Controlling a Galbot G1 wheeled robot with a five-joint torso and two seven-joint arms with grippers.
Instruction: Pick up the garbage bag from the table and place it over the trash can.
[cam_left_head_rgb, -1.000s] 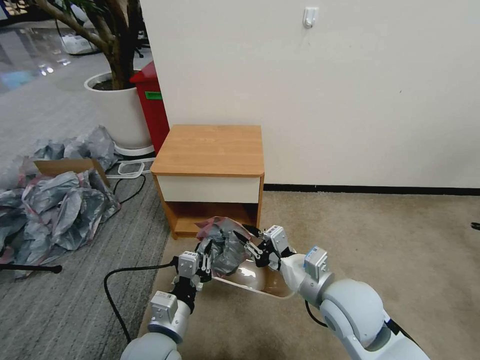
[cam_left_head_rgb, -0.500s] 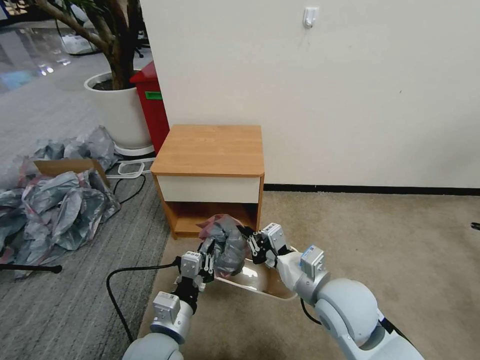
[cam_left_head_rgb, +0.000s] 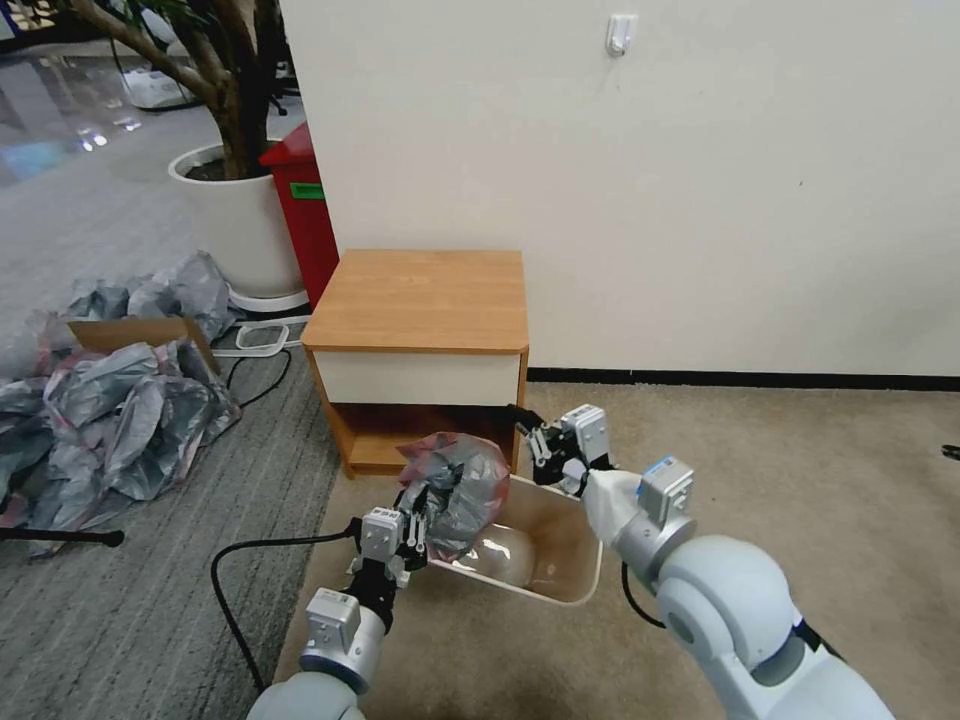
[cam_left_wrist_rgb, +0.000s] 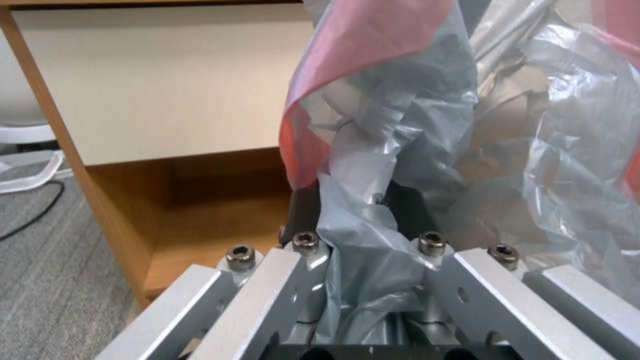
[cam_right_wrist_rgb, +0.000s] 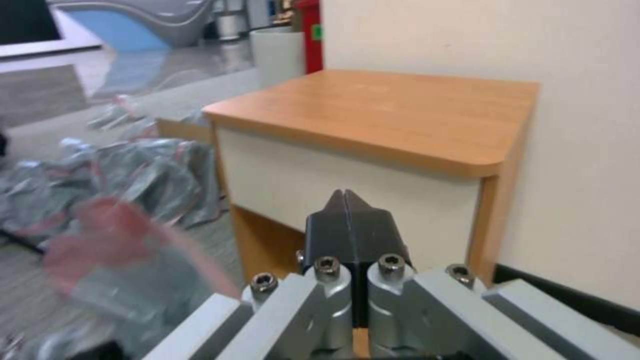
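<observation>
The garbage bag (cam_left_head_rgb: 458, 488), crinkly silver-grey with a pink rim, hangs bunched over the left end of the cream trash can (cam_left_head_rgb: 575, 590) on the carpet. My left gripper (cam_left_head_rgb: 413, 512) is shut on the bag's lower edge. In the left wrist view the plastic (cam_left_wrist_rgb: 400, 125) runs down between the dark fingers of the left gripper (cam_left_wrist_rgb: 353, 200). My right gripper (cam_left_head_rgb: 526, 420) is shut and empty, apart from the bag, beside the front right leg of the table (cam_left_head_rgb: 420, 300). The right wrist view shows the right gripper (cam_right_wrist_rgb: 344, 200) with its tips pressed together before the table (cam_right_wrist_rgb: 400, 110).
A heap of grey bags around a cardboard box (cam_left_head_rgb: 130, 400) lies on the left. A black cable (cam_left_head_rgb: 225, 570) runs over the floor near my left arm. A red bin (cam_left_head_rgb: 300, 210) and a white plant pot (cam_left_head_rgb: 235, 220) stand behind the table. Open carpet lies to the right.
My right gripper has drawn away from the bag, up and to the right toward the table's front right leg. The bag stays in the left gripper, and more of the trash can shows.
</observation>
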